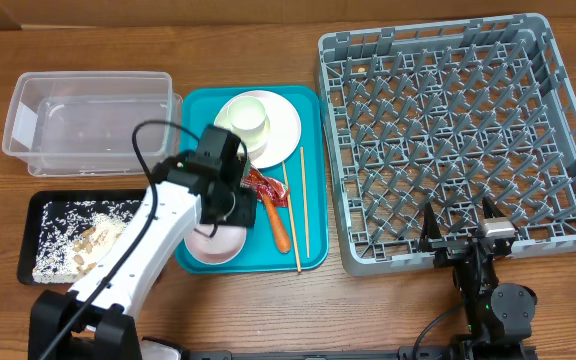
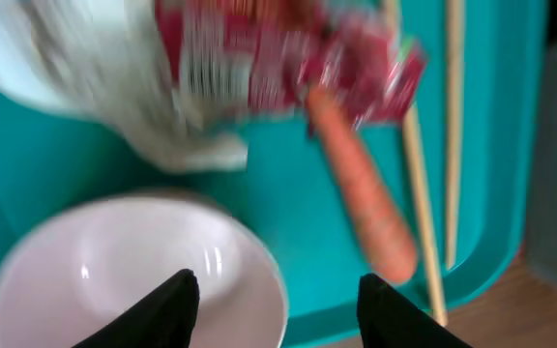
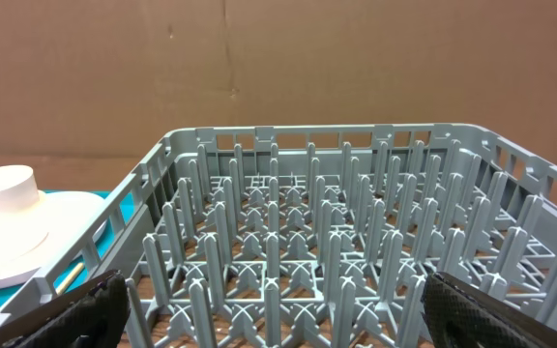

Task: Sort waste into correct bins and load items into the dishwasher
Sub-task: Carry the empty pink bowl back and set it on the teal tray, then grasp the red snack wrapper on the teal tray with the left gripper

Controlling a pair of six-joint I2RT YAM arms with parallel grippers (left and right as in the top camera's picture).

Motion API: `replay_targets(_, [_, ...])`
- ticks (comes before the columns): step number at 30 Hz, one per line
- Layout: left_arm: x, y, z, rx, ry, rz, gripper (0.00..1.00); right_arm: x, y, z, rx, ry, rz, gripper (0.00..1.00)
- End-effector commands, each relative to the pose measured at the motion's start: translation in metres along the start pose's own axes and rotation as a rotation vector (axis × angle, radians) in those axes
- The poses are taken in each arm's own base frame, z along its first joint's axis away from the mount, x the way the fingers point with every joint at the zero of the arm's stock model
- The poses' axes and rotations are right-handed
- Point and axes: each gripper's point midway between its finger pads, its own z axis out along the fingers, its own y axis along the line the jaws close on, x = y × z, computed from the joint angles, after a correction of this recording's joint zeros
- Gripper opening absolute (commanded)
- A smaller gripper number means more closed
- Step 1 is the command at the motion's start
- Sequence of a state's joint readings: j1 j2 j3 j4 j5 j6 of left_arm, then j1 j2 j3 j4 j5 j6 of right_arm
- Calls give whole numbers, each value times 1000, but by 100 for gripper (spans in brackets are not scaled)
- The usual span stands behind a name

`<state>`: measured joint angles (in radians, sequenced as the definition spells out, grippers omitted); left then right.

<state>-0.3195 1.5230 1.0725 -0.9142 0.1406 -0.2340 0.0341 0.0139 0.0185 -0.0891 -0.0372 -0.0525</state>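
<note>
Rice [image 1: 73, 215] in black tray [image 1: 26, 255]; carrot [image 1: 279, 228], wrapper [image 1: 266, 187], bowl [image 1: 213, 247] on teal tray [image 1: 315, 150]

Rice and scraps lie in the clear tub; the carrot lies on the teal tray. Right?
No. The overhead view shows white rice and beige scraps in the shallow black rectangular tray, not the clear rectangular plastic tub; the small orange carrot is on the teal tray.

Left end effector [image 2: 275, 307], jaws about half open; right end effector [image 3: 278, 314], jaws wide apart.

teal tray [image 1: 200, 110], orange carrot [image 1: 279, 229], grey rack [image 1: 568, 110]
</note>
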Motion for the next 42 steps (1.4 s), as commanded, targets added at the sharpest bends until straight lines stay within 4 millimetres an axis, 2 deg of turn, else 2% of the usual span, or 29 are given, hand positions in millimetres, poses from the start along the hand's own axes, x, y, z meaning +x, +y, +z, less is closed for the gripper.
replay_targets(1, [-42,1,-30,-61,-142,35,56,1,0,0,1,-7,-1,100])
replay_targets(5, [-63,14,-33,-144,-225,34,61,1,0,0,1,-7,-1,100])
replay_targets(8, [-67,15,-27,-150,-227,41,61,1,0,0,1,-7,-1,100])
replay_targets(11, [-69,16,-15,-157,-203,57,59,1,0,0,1,-7,-1,100])
replay_targets(14, [-72,18,5,-166,-174,92,51,1,0,0,1,-7,-1,100])
replay_targets(18, [-78,21,31,-172,-147,92,45,1,0,0,1,-7,-1,100])
replay_targets(21, [-84,22,41,-176,-154,98,43,1,0,0,1,-7,-1,100])
replay_targets(26, [-94,19,42,-167,-195,106,40,1,0,0,1,-7,-1,100])
replay_targets(27, [-95,19,42,-165,-198,106,36,1,0,0,1,-7,-1,100])
replay_targets(28, [-95,19,42,-166,-198,106,26,1,0,0,1,-7,-1,100])
replay_targets(30, [-94,19,42,-167,-194,106,13,1,0,0,1,-7,-1,100])
replay_targets(32, [-93,20,42,-170,-188,106,7,1,0,0,1,-7,-1,100])
replay_targets(34, [-92,22,42,-180,-184,105,4,1,0,0,1,-7,-1,100])
replay_targets(39, [-94,18,36,-161,-194,106,4,1,0,0,1,-7,-1,100])
replay_targets(41, [-98,14,24,-155,-212,104,4,1,0,0,1,-7,-1,100])
replay_targets(42, [-105,8,7,-138,-239,106,4,1,0,0,1,-7,-1,100])
